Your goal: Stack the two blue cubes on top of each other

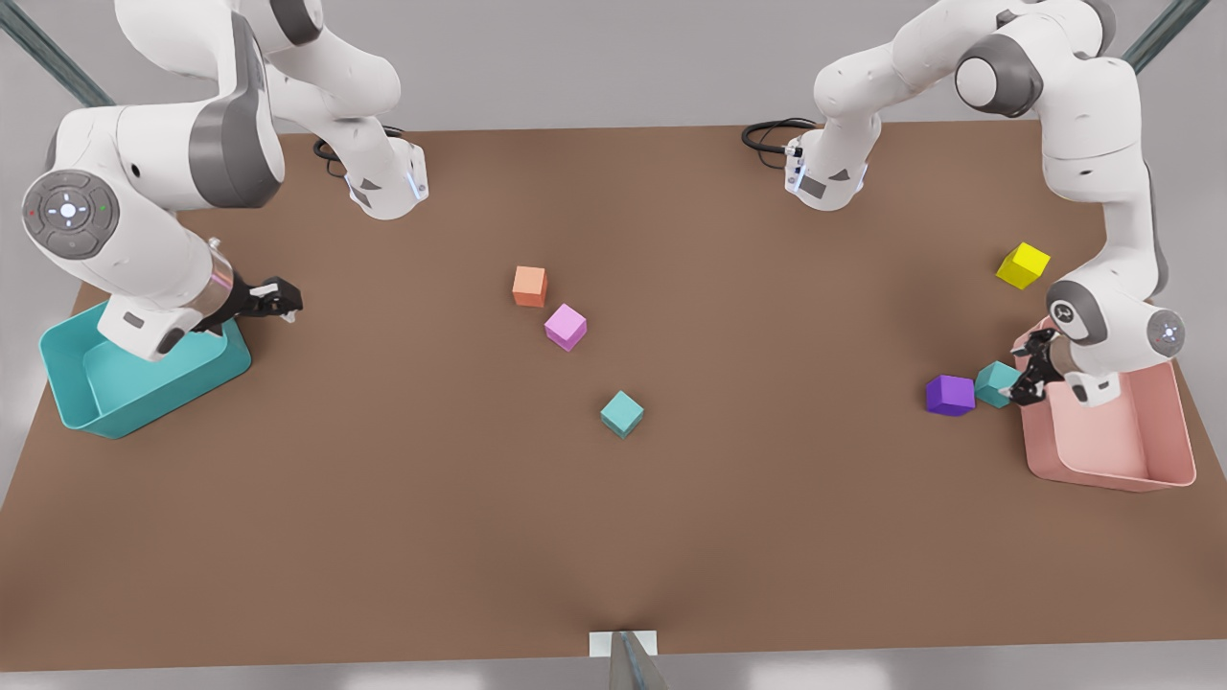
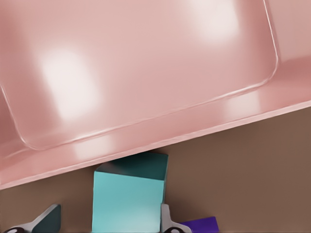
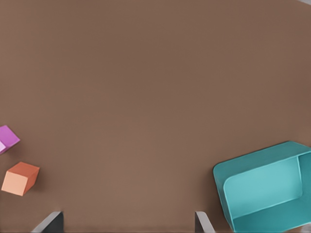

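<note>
The left gripper (image 1: 1028, 376) had its fingers spread around one blue cube (image 2: 129, 201) beside the pink bin (image 2: 146, 73); the other blue cube (image 1: 622, 414) sat mid-desk — well apart; the right gripper (image 1: 273, 299), fingers spread, waited by the teal bin (image 1: 72, 388).

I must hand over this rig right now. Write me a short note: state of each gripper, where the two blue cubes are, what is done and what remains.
Left gripper: low at the front view's right, by the pink bin; fingers open around one blue cube, not yet closed on it.
Right gripper: open, waiting above the table beside the teal bin.
Cubes: one between the left fingers, next to the purple cube; second blue cube alone near the table's middle.
Done: left gripper placed around the first cube.
Left: close, lift, carry it to the middle cube, set it on top.
</note>
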Motion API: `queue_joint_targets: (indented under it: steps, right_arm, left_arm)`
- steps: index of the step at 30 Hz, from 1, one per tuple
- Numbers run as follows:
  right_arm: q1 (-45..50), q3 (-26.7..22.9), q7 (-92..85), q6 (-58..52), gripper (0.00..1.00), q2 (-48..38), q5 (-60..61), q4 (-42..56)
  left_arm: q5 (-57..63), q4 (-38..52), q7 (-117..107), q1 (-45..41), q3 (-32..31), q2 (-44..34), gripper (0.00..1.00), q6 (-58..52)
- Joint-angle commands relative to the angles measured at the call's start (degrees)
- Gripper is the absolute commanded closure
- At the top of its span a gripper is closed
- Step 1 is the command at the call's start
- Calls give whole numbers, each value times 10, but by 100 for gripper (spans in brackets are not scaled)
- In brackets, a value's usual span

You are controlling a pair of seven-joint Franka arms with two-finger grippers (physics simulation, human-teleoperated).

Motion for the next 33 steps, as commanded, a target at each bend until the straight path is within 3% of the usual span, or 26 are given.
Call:
queue_joint_targets:
  steps: [1,21,24,32,33]
  right_arm:
    - [1,2,-23,-10,0,2,-13,5]
    - [-1,1,-23,-11,0,9,-14,8]
    - [-1,1,-23,-11,0,10,-14,9]
    - [0,1,-23,-12,0,11,-14,8]
    - [0,1,-23,-12,0,11,-14,8]
  left_arm:
    - [-1,-3,43,0,0,0,0,-5]
    - [-5,-2,43,0,0,30,0,40]
    - [-5,-2,43,0,0,34,11,40]
    - [-14,-2,43,0,0,43,11,52]
    - [-14,-2,43,0,0,43,15,53]
